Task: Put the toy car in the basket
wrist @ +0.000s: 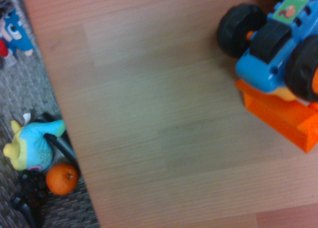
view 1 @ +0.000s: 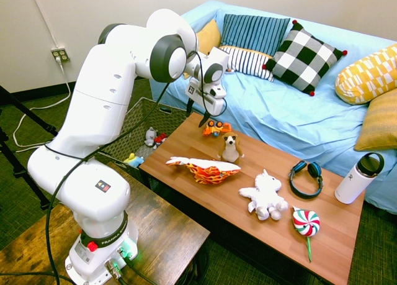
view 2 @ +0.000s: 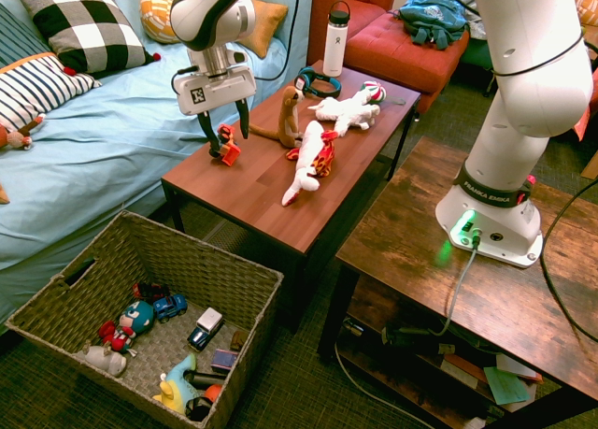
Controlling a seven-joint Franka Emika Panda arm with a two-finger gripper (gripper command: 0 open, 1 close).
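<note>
End effector [view 2: 228, 139]: fingers spread, straddling the toy car [view 2: 227, 147], not clenched. Toy car: on bench [view 2: 252, 191], corner nearest sofa. Step: grasp approach. Next: close, lift, carry to basket [view 2: 238, 270] on floor beyond bench end.

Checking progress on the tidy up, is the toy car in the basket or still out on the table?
Out. The car sits on the table beside the open end effector; the basket is on the floor.

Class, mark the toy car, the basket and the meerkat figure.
toy car [view 2: 227, 146]: second exterior view, its orange body.
basket [view 2: 245, 264]: second exterior view, its woven near rim.
meerkat figure [view 1: 231, 147]: first exterior view, its chest.
</note>
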